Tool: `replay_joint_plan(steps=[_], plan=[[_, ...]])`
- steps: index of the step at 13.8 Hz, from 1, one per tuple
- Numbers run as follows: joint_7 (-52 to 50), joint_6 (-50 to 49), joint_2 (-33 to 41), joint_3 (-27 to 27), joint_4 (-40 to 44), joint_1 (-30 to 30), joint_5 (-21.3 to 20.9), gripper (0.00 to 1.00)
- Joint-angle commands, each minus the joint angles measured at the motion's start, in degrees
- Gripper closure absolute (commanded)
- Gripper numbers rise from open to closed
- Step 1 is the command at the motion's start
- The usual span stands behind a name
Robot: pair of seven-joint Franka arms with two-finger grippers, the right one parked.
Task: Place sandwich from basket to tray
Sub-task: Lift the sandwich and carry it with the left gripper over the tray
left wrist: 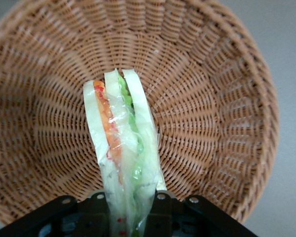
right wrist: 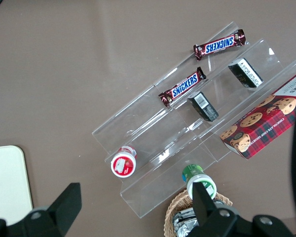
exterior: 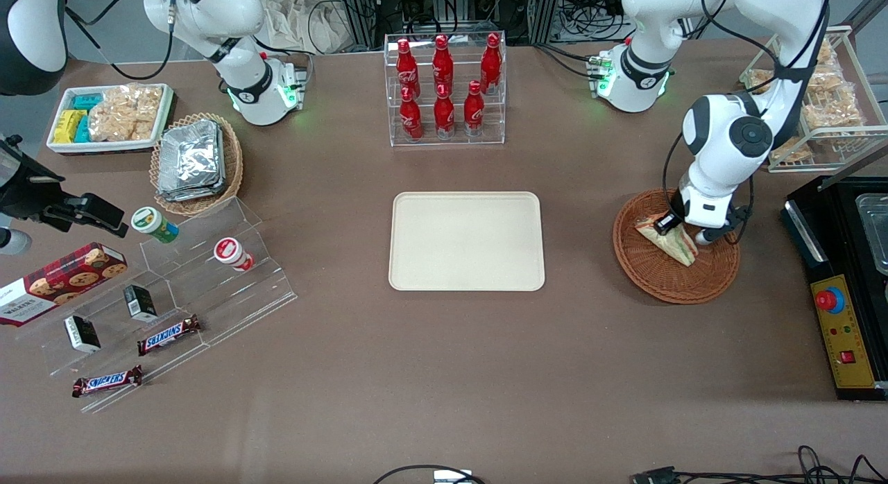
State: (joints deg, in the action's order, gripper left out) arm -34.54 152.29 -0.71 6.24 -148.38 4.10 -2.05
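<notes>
sandwich (left wrist: pixel 122 148) sits gripped at one end by the hand (exterior: pixel 683 231), low in the basket (exterior: pixel 714 276); advise lifting straight up, clearing the rim before crossing to the tray (exterior: pixel 466 241).

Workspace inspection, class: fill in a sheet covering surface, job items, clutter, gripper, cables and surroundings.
Surface: brown table.
Job items: sandwich in basket; tray bare.
Clutter: cola bottles in clear rack, foil packets in tan basket, Snickers bars, cookie box, snack bin.
Gripper: gripper down in the basket, shut on the sandwich.
Cables: cable at the table edge nearest the camera.
Surroundings: black control box at the working arm's end.
</notes>
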Motion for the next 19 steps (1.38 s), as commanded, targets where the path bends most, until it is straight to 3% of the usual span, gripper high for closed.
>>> replay_joint_plan(steps=[1, 5, 8, 19], plan=[[3.41, -7.86, 6.49, 0.35, 2.38, -0.15, -0.58, 0.87], [17.19, -24.55, 9.06, 0.53, 12.38, -0.24, -0.15, 0.88], [22.14, -29.93, 8.79, 1.49, 18.55, -3.48, 0.30, 0.88], [24.79, -30.12, 4.67, 1.58, 24.98, -23.69, 0.30, 0.88]])
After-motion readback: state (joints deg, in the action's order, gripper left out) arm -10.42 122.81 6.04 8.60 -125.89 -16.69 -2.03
